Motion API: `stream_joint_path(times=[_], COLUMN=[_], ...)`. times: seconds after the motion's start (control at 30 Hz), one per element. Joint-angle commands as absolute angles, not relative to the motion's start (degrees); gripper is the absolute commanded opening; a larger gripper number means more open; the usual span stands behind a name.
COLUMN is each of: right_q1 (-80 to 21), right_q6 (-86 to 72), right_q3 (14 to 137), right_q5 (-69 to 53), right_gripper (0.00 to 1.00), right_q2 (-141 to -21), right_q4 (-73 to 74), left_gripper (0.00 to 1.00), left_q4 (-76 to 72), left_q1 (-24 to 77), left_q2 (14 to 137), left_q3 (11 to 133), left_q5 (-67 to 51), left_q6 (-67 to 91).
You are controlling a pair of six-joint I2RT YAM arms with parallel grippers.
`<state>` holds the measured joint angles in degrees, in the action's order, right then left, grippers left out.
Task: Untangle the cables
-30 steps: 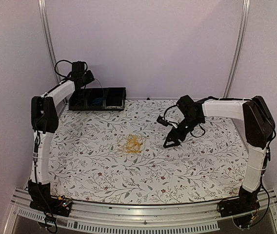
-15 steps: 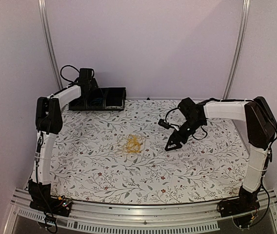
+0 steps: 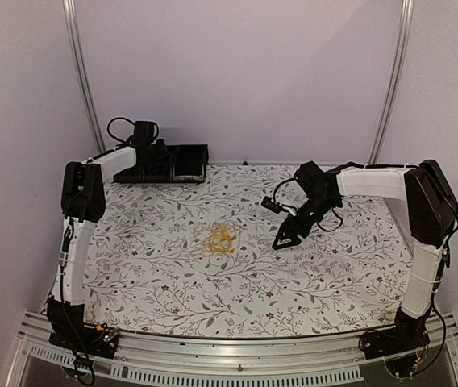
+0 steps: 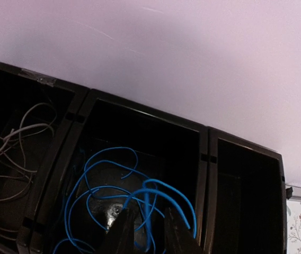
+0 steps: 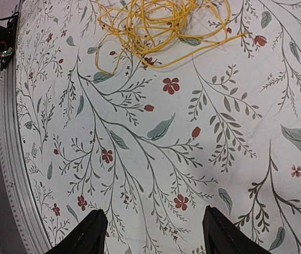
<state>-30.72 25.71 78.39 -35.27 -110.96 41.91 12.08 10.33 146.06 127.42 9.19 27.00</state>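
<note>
Cables (image 5: pixel 156 24) look mostly sorted, I judge. On the bench (image 3: pixel 156 282) the yellow coil (image 3: pixel 222 238) lies alone mid-surface. The black tray (image 3: pixel 190 161) at far left holds a blue cable (image 4: pixel 164 185) in its middle compartment and a pale cable (image 4: pixel 26 128) in its left one. Left tool (image 4: pixel 149 228) hangs there, narrowly apart around blue strands. Right tool (image 5: pixel 153 233), wide apart and empty, hovers beside the yellow coil, probably next.

Floral-cloth table (image 3: pixel 172 282): yellow cable coil (image 3: pixel 221 238) mid-table, black bin (image 3: pixel 185 176) far-left edge.
</note>
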Motion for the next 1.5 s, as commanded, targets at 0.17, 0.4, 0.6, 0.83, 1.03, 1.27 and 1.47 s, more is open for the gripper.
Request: stream_joint_path(times=[0.17, 0.4, 0.6, 0.83, 1.03, 1.27, 1.47], right_q1=[-30.46, -30.54, -30.5, -31.64, -34.01, -35.01, -35.72], right_q6=[26.47, 28.05, 28.3, 27.07, 26.6, 26.02, 26.42], right_q3=[82.48, 85.76, 91.92, 101.68, 102.93, 100.84, 99.04], right_q5=[-35.04, -34.2, -31.4, -32.19, -34.12, -35.86, -35.59], right_gripper=[0.66, 0.66, 0.62, 0.55, 0.55, 0.56, 0.56], right_q2=[-109.3, -109.29, -112.58, -120.2, -122.72, -122.33, -121.06], right_q4=[41.65, 42.13, 40.73, 41.55, 41.69, 41.67, 41.02], left_gripper=[0.41, 0.53, 0.49, 0.44, 0.45, 0.41, 0.48], left_q4=[18.4, 19.76, 14.62, 15.15, 19.03, 26.44, 29.68], left_q1=[10.09, 10.23, 15.65, 25.94, 28.25, 28.47, 28.48], left_q2=[135.06, 121.15, 104.38, 94.43, 96.54, 101.47, 101.97], left_q3=[122.91, 114.84, 91.33, 69.85, 65.5, 65.31, 62.98], left_q5=[10.85, 8.61, -4.53, -14.47, -14.38, -16.65, -15.86], left_q6=[27.94, 26.72, 24.38, 23.71, 30.2, 33.94, 41.73])
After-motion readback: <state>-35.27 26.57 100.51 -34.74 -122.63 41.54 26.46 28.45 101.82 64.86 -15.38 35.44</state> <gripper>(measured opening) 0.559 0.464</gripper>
